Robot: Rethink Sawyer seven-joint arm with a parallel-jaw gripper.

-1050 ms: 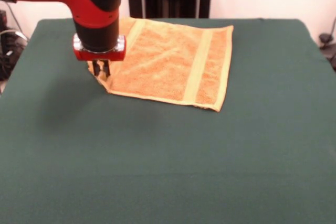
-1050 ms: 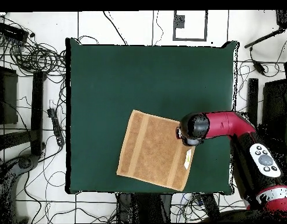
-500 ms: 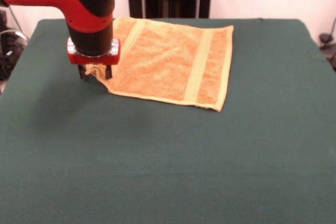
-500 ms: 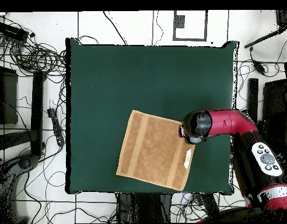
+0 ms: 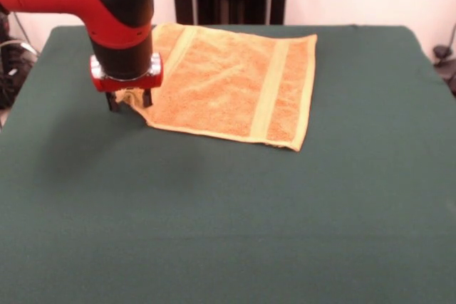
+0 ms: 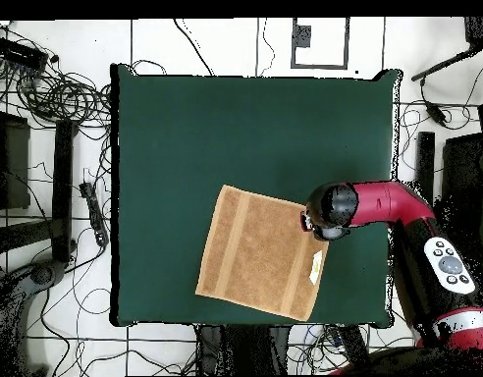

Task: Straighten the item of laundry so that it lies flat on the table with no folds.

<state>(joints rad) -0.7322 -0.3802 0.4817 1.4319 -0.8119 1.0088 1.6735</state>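
Towel (image 5: 231,83) corner — gripper (image 5: 128,99) low, vertical

Gripper (image 5: 128,100) low, pointing down

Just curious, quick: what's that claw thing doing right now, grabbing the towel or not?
Gripper: fingers open at the towel's corner, low over the table.
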